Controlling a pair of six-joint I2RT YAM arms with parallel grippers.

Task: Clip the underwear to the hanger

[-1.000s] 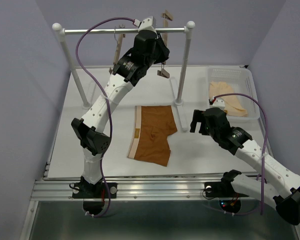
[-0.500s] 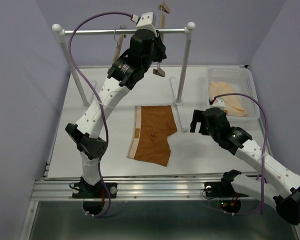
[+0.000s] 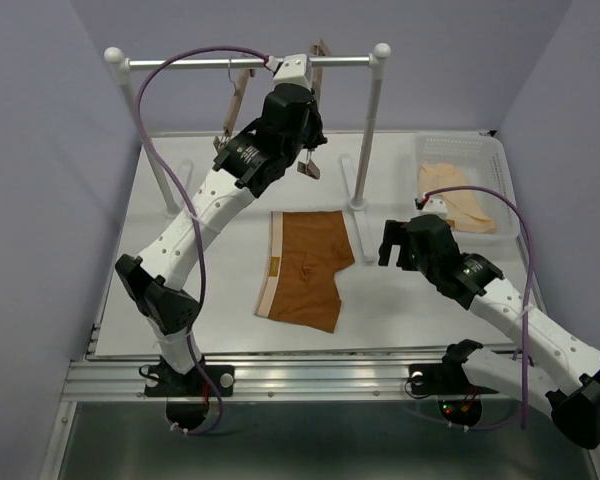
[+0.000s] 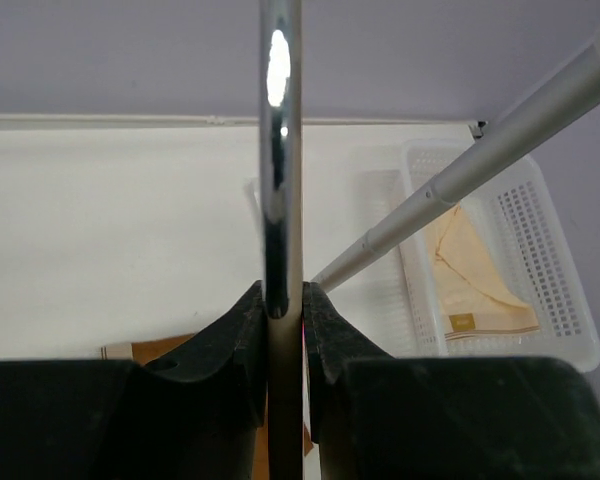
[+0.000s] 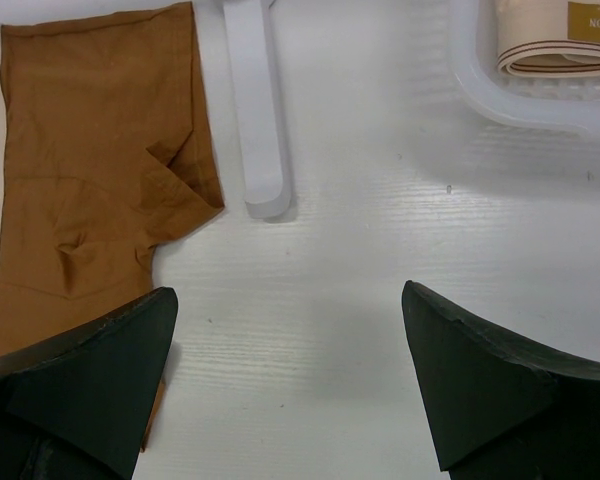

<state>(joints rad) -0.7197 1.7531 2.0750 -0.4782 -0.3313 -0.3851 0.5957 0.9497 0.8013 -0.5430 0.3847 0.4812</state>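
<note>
The white surface (image 3: pixel 410 300) is taken up at the back by a rack (image 3: pixel 200 63), with 1 spare hanger (image 3: pixel 236 100) hung off its rail. The underwear (image 3: pixel 305 265) is laid flat mid-surface, waistband to the left, not clipped yet. A basket (image 3: pixel 460 145) is parked at the right rear. The hanger (image 4: pixel 281 180) is held up near the rail (pretty much on end), clamped in the closed left pincer (image 4: pixel 284 305). The right pincer (image 5: pixel 288 300) is spread wide over bare surface just right of the underwear.
</note>
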